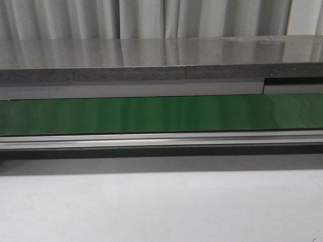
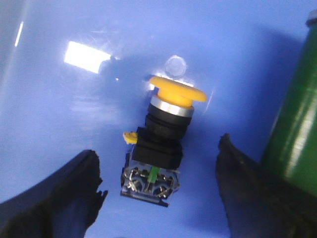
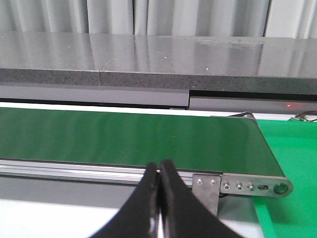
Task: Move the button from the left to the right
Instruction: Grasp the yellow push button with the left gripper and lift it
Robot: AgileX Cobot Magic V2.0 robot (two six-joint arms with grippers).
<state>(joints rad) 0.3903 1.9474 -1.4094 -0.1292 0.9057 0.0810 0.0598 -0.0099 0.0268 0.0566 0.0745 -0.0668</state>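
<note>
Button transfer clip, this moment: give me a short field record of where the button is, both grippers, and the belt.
button: push-button with yellow head, black body, lying on its side on a blue surface
left gripper: left gripper open, fingers either side of the button, not touching it
right gripper: right gripper shut, empty, in front of the belt's near rail
belt: green conveyor belt, nothing on it in the front view
button on belt: not yet

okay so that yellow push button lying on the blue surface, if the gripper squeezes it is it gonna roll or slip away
The button lies on its side on the glossy blue surface, so it may slide if nudged off-centre. Its round yellow head could let it pivot, but the boxy black body probably stops a full roll. It looks rigid; the open left gripper straddles the body, whose flat sides should grip well.
</note>
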